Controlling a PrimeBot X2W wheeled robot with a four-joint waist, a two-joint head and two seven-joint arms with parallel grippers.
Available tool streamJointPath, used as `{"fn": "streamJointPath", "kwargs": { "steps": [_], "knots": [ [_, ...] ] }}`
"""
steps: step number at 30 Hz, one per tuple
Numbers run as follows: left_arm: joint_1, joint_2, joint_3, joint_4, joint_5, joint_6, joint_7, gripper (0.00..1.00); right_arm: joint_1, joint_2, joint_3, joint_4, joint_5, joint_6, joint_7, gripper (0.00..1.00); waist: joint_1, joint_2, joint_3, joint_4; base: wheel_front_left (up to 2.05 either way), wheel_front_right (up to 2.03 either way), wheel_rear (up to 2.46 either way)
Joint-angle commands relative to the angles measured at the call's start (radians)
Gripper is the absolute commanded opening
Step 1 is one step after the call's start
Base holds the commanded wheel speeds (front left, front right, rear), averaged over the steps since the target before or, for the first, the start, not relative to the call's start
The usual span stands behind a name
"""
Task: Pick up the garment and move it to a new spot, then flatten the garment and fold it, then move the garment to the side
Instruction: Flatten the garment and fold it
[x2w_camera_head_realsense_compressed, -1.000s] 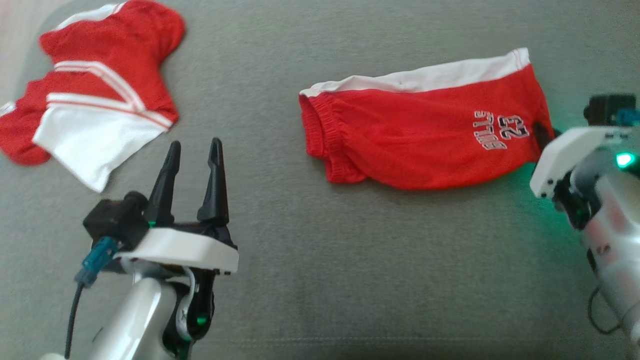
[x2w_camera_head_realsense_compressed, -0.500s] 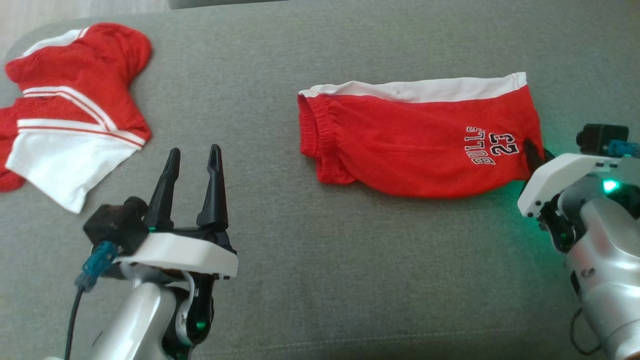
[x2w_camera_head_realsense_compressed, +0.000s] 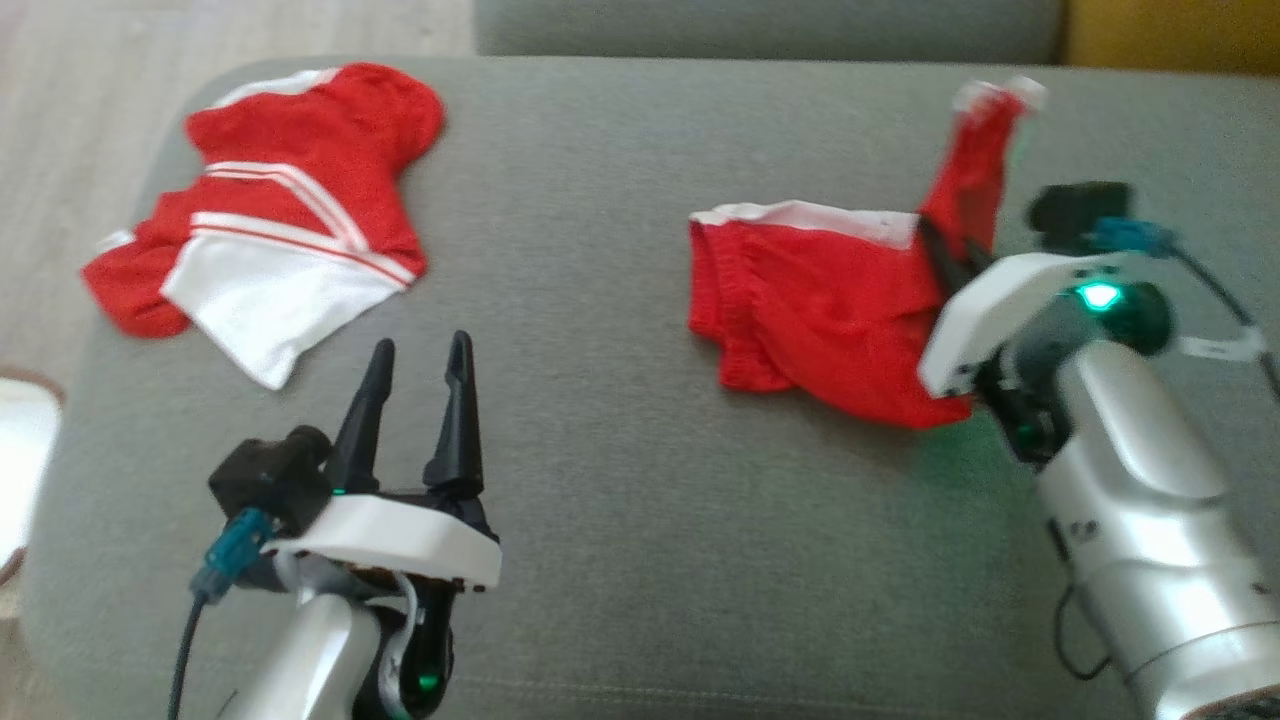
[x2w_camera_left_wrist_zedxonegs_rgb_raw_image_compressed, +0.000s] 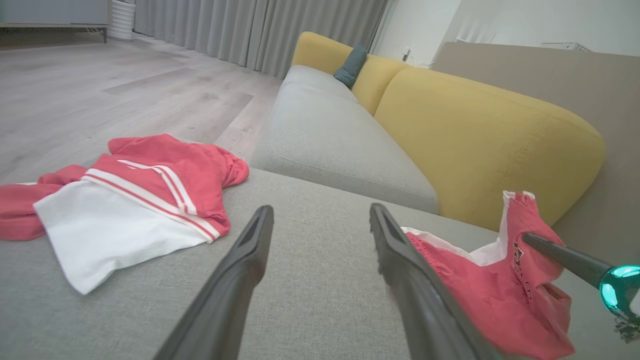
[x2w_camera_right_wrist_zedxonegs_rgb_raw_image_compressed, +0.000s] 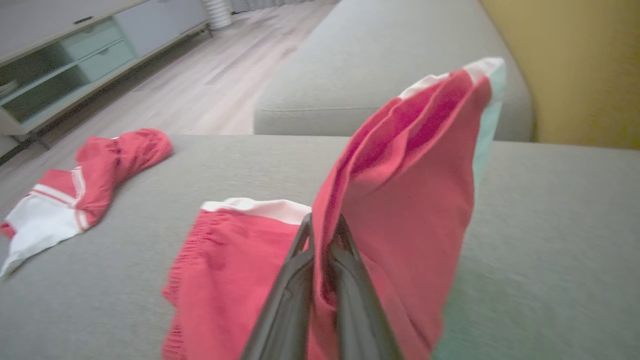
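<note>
Shorts leg end now raised off cushion | right gripper clamped on that end | left gripper spread, empty | waistband rests on cushion, long axis running leftward from right gripper; left gripper nearer waistband.

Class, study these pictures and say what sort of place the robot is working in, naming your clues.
Probably a home living room: a grey sofa with yellow back cushions, a wood-look floor with long grey curtains, and a low cabinet.
</note>
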Motion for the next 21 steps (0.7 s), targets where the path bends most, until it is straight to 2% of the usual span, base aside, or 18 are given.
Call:
{"fn": "streamJointPath", "kwargs": {
  "steps": [1, 9, 17, 18, 19, 20, 21],
  "knots": [
    [-0.029, 0.005, 0.027, -0.028, -0.007, -0.007, -0.006, 1.0, 0.008, 0.029, 0.038, -0.066, -0.011, -0.001, 0.021, 0.0, 0.0, 0.0, -0.027, 0.042, 0.0, 0.0, 0.0],
    [-0.019, 0.001, 0.016, -0.027, -0.009, -0.01, -0.006, 1.0, 0.082, 0.07, 0.137, -0.158, -0.017, -0.001, 0.126, 0.0, 0.0, 0.0, -0.033, 0.096, 0.0, 0.0, 0.0],
    [-0.018, 0.003, 0.018, -0.03, -0.01, -0.009, -0.007, 1.0, 0.1, 0.095, 0.157, -0.148, -0.031, -0.001, 0.128, 0.0, 0.0, 0.0, -0.024, 0.099, 0.0, 0.0, 0.0],
    [-0.018, 0.004, 0.019, -0.029, -0.01, -0.009, -0.007, 1.0, 0.1, 0.098, 0.161, -0.146, -0.032, -0.001, 0.124, 0.32, 0.0, 0.0, -0.023, 0.097, 0.0, 0.0, 0.0],
    [-0.017, 0.004, 0.02, -0.029, -0.01, -0.008, -0.007, 1.0, 0.101, 0.101, 0.165, -0.146, -0.03, -0.001, 0.119, 0.7, 0.0, 0.0, -0.023, 0.094, 0.0, 0.0, 0.0],
    [-0.016, 0.004, 0.02, -0.028, -0.011, -0.008, -0.008, 1.0, 0.102, 0.103, 0.17, -0.147, -0.026, -0.001, 0.113, 1.0, 0.0, 0.0, -0.024, 0.091, 0.0, 0.0, 0.0],
    [-0.015, 0.004, 0.02, -0.027, -0.011, -0.007, -0.008, 1.0, 0.103, 0.105, 0.174, -0.147, -0.024, -0.001, 0.109, 1.0, 0.0, 0.0, -0.025, 0.088, 0.0, 0.0, 0.0]
  ]
}}
